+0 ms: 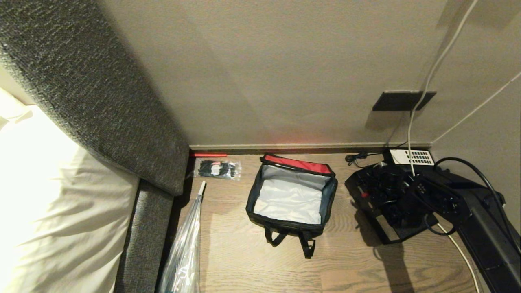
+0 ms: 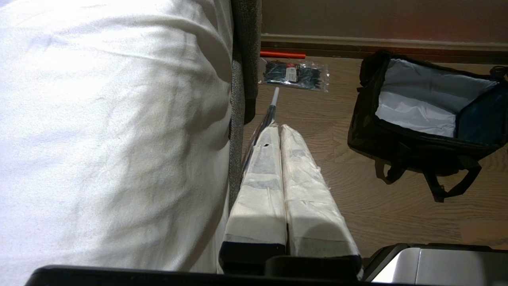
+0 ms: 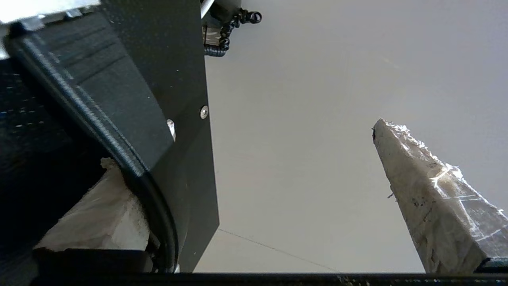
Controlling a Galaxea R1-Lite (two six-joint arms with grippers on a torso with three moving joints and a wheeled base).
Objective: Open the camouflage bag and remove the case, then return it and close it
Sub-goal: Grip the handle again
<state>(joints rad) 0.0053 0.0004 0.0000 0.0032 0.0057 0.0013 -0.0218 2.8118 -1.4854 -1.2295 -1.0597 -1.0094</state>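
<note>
The right arm (image 1: 484, 228) reaches in from the right edge of the head view, its right gripper (image 3: 254, 198) with jaws spread wide, one taped finger (image 3: 432, 198) standing clear. The left gripper (image 2: 278, 135) hangs with its two taped fingers pressed together.

Head view looks down from above; left wrist low, near floor — both share camouflage bag (image 1: 291, 194) (image 2: 428, 115).

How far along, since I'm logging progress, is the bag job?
Done: the camouflage bag lies open and empty, and the case sits on the floor to its right. In hand: the right gripper, jaws wide, is at the case. Left: return the case, close the bag.
</note>
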